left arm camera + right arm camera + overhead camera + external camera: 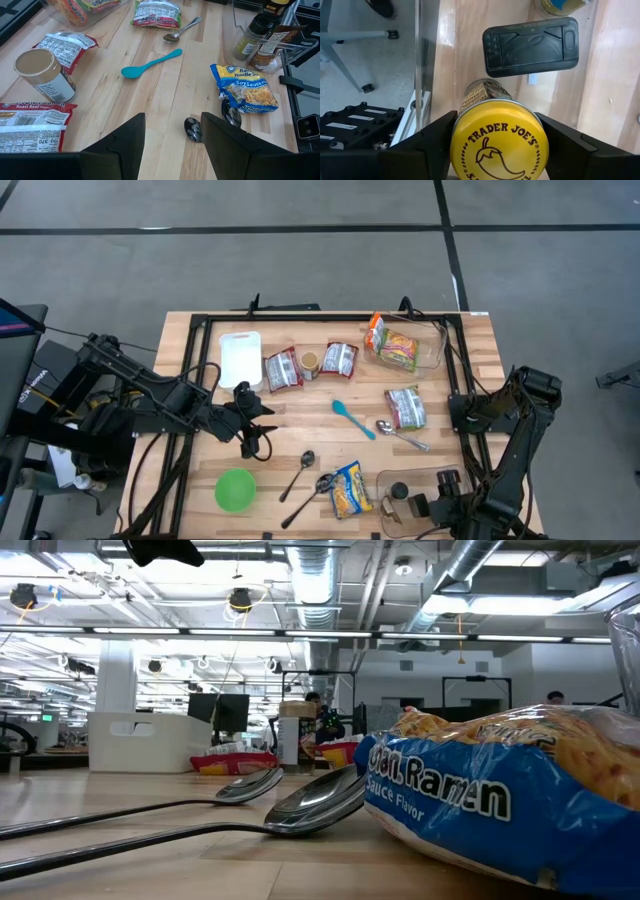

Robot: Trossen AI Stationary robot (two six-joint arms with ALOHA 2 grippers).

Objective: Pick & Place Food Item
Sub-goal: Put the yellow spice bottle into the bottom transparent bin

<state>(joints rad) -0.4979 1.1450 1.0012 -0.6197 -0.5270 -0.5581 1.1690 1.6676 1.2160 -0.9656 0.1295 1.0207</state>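
Right tool (495, 145) pinching yellow-lidded spice jar (499, 141); left tool (172, 145) spread above table (150, 95).

"TRADER JOE'S" stands on the yellow lid (499, 145); "Ramen" and "Flavor" on the blue packet (500, 805); "Roast Beef" on the lower-left packet (32, 124).

The left end effector (172, 137), fingers apart, hovers over a worktop (150, 95) strewn with ramen packets (243, 94), spoons (151, 64) and a cup (44, 75).
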